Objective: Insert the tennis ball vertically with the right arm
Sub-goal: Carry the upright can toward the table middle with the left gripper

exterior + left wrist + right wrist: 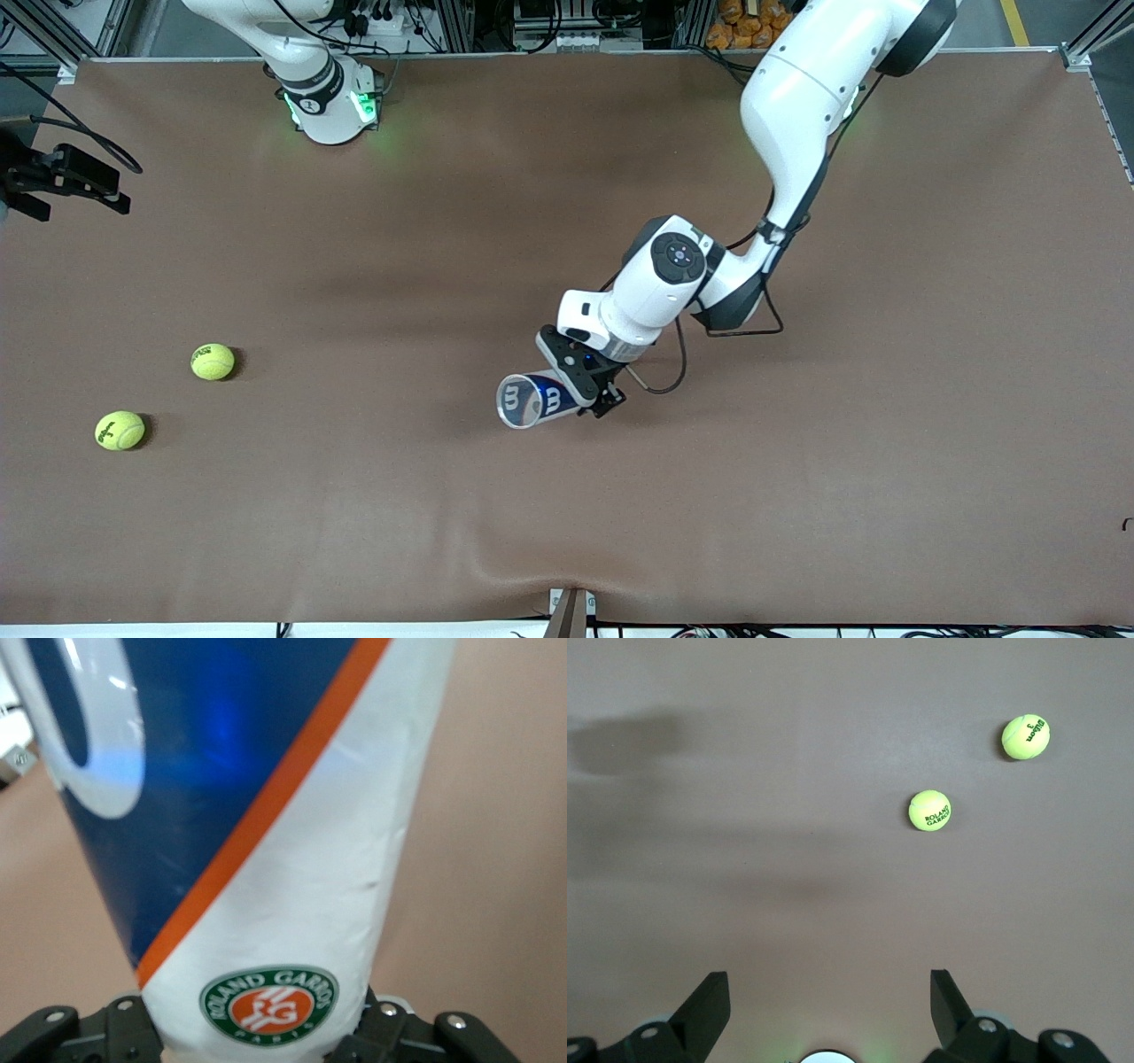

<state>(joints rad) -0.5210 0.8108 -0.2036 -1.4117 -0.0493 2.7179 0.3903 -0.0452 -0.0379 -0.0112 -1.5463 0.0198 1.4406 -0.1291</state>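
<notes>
Front view shows two tennis balls (pixel 213 361) on the worktop (pixel 797 496) toward the right arm's end, light, fuzzy, springy, best pinched across the middle; right gripper (pixel 824 1010) hangs open above; left gripper (pixel 580 383) clamps the tennis-ball can (pixel 532 399).

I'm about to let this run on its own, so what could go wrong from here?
1. The left hand holds the ball can tilted, its open mouth facing mostly up but leaning to one side, so a vertical drop could miss.
2. The right hand is open, high above the table and off from both tennis balls; either could roll away when touched.
3. The two balls lie close together, so the wrong one might get nudged.
</notes>
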